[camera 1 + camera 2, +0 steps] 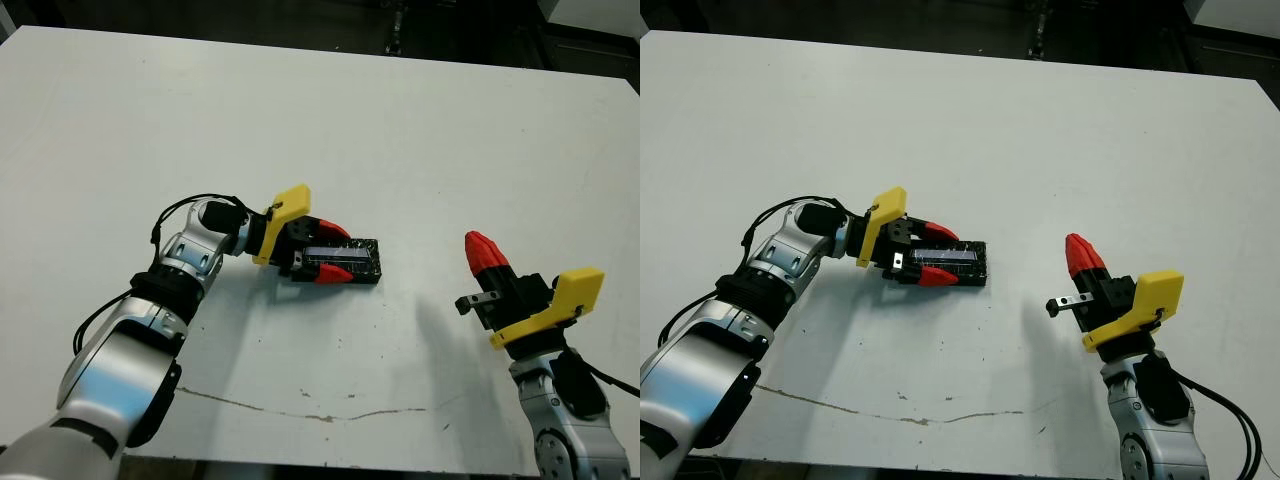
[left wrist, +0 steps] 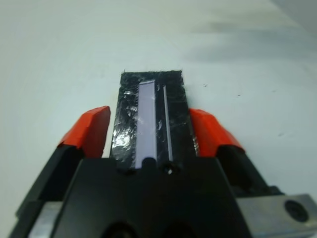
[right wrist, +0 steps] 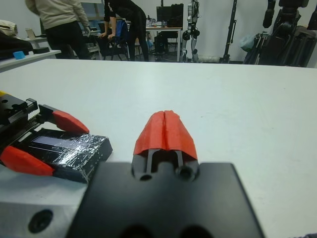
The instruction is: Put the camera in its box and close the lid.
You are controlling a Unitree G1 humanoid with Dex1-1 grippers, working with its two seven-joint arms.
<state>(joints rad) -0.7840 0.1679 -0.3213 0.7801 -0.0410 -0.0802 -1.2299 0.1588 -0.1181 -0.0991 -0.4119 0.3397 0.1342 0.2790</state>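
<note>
Surface: white surface [image 1: 400, 130], workshop and people beyond.
Lid: lid [image 1: 345, 258] flat on it, long axis running straight out from left end effector [image 1: 334, 252].
Left end effector: straddles lid's long sides, fingers spread about it.
Right end effector: right end effector [image 1: 482, 248] well apart from lid, closed, empty.

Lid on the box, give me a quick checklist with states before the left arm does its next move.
1. Lid sits on the box: ok, only the foil-speckled cover shows on the table.
2. Lid square and fully seated: cannot tell, the box edge is hidden.
3. Camera inside: cannot tell, nothing of it shows.
4. Left gripper straddles the lid, one finger on each long side: ok.
5. Fingers pressing the lid: no, they are spread about it.
6. Right gripper shut and apart from the lid: ok.
</note>
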